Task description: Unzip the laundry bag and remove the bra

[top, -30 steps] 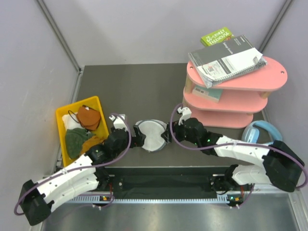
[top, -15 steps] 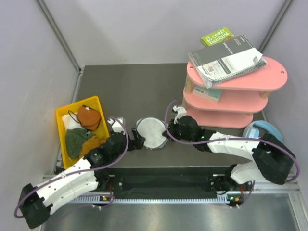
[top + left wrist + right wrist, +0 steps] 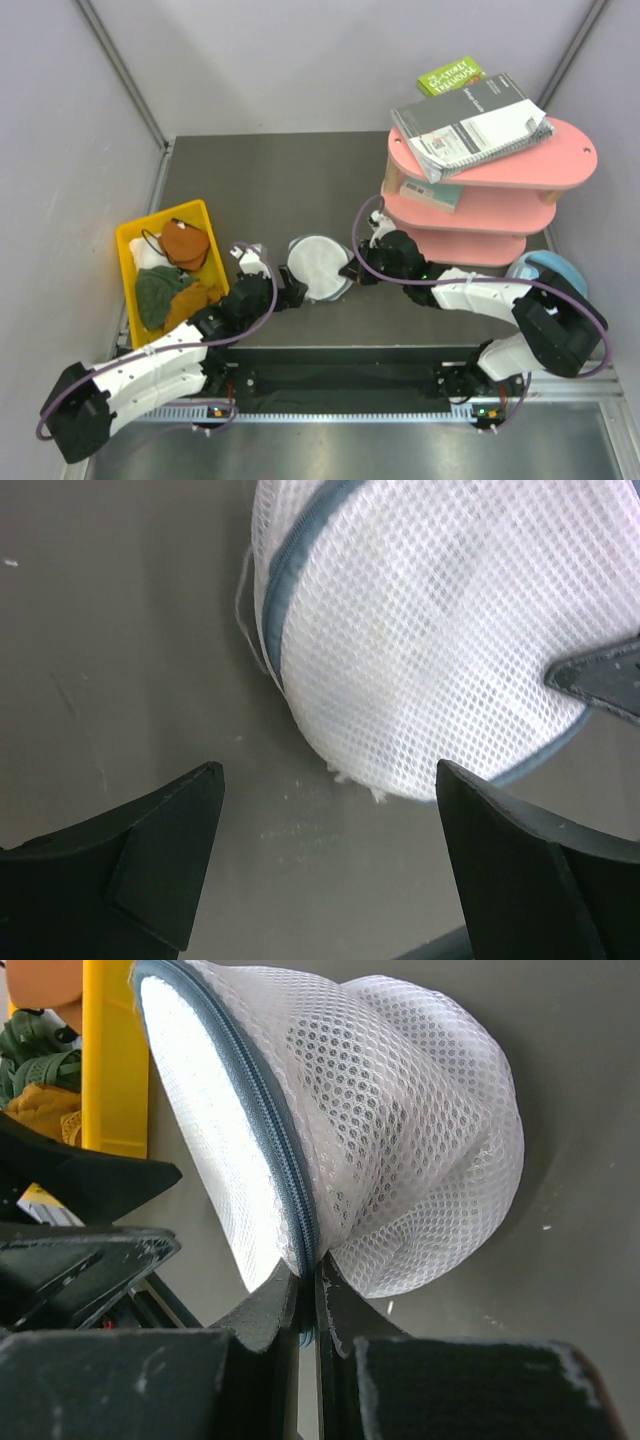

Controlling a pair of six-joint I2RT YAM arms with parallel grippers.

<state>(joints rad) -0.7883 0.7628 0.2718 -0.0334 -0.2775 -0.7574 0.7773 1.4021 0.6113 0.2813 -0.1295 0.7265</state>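
I judge the laundry bag (image 3: 320, 267), mid-desk toward the near edge, light, soft and collapsible, so my right gripper (image 3: 308, 1285) has its jaws clenched on the firmer zipper rim (image 3: 252, 1100), while the left gripper (image 3: 330, 775) holds its jaws spread and empty just beside it.

Laundry bag (image 3: 318, 266) — white mesh w/ grey-blue zip.

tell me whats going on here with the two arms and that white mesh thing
Two robot arms are working on a white mesh laundry bag in the middle of the table. The right hand is shut on the bag's rim, right at the grey-blue zipper. The left hand is open with the bag just ahead of its fingers, not gripping it. The zipper looks closed along the stretch that shows.
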